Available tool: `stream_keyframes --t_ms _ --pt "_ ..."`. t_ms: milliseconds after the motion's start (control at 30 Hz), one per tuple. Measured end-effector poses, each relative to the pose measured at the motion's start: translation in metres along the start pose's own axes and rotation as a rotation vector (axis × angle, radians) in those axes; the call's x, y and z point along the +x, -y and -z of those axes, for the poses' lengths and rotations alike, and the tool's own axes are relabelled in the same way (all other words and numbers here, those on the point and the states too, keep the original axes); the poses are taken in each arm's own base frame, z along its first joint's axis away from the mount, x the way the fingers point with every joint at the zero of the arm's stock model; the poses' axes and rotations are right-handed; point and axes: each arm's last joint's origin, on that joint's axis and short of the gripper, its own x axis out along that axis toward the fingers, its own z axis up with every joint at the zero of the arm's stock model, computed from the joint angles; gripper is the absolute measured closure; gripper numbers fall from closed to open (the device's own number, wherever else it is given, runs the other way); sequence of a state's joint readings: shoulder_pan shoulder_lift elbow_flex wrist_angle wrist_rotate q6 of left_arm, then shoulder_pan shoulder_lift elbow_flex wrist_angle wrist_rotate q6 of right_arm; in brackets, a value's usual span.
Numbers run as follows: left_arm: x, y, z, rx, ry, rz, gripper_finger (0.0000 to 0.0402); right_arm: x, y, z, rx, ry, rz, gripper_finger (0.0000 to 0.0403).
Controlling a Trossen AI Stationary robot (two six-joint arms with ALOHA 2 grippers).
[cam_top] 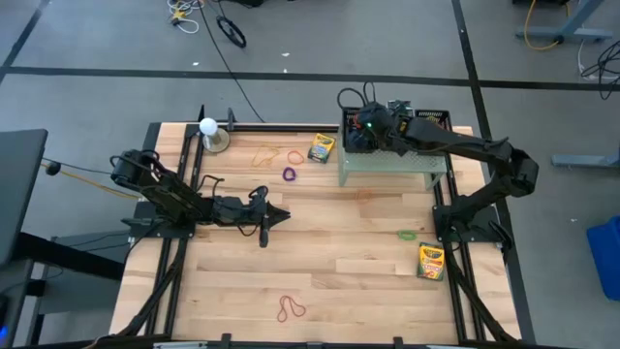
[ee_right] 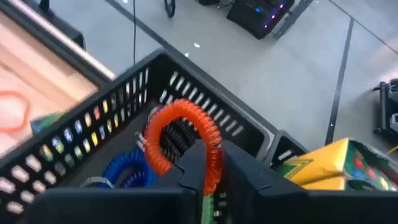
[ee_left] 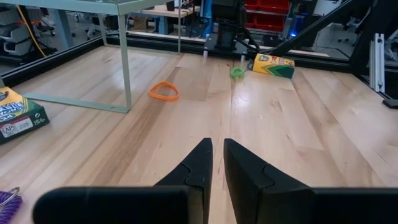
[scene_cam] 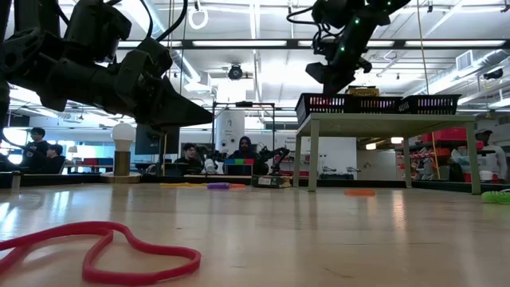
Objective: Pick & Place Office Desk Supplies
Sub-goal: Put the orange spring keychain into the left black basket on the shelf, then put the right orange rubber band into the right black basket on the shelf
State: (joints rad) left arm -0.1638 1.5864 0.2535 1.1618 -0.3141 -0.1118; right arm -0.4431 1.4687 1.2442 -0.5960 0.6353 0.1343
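My right gripper [ee_right: 211, 149] hangs over a black perforated basket [ee_right: 93, 130] on the pale green stand [cam_top: 387, 163] at the far right, shut on an orange coil ring [ee_right: 180, 115]. A blue coil ring [ee_right: 127, 171] and a black one [ee_right: 180, 134] lie inside that basket. On the table lie a crayon box [cam_top: 321, 147], tan and orange rubber bands [cam_top: 266, 155], a purple ring [cam_top: 289, 174], a green ring [cam_top: 407, 235], a second crayon box [cam_top: 431, 260] and a red rubber band [cam_top: 291, 308]. My left gripper [cam_top: 281, 215] waits shut at mid-left, just above the table. My right gripper pinches the orange coil ring between its two fingers at one side of the loop [ee_right: 215, 167]. The fingers slant down from the table's right side. The rest of the loop stands out past the fingertips, above the basket's inside, clear of the coils below.
A white ball on a round base [cam_top: 208, 131] stands at the far left. A further crayon box [ee_right: 336, 165] lies in the neighbouring basket. An orange band [ee_left: 163, 92] lies in front of the stand, by its leg [ee_left: 123, 56]. People sit in the room beyond the table.
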Motion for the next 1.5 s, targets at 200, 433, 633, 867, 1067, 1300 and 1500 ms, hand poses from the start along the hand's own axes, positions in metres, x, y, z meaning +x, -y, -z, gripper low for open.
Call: stream_keyframes --t_ms 200,433,633,867,1067,1300,1500 --pt "0.000 0.000 0.000 -0.002 0.000 0.000 0.0354 0.002 0.001 0.001 0.011 -0.004 0.051 0.0287" --pt "0.000 0.000 0.000 0.000 0.000 0.000 0.0354 -0.013 0.008 -0.002 -0.031 0.040 0.083 0.0237" --pt "0.000 0.001 0.005 0.004 -0.050 0.028 0.0354 -0.068 0.008 0.005 -0.093 0.113 -0.018 0.0299" --pt "-0.001 0.003 0.010 0.014 -0.099 0.036 0.0354 -0.127 -0.030 0.065 -0.199 0.239 -0.304 0.0393" --pt "-0.001 0.002 0.009 0.032 -0.088 -0.029 0.0354 -0.140 -0.070 0.130 -0.193 0.280 -0.508 0.0382" --pt "-0.002 0.002 0.009 0.013 -0.081 -0.032 0.0354 -0.131 -0.091 0.192 -0.068 0.237 -0.490 0.0398" --pt "-0.001 0.002 0.008 0.012 -0.077 -0.032 0.0354 -0.106 -0.106 0.216 0.015 0.169 -0.416 0.0388"
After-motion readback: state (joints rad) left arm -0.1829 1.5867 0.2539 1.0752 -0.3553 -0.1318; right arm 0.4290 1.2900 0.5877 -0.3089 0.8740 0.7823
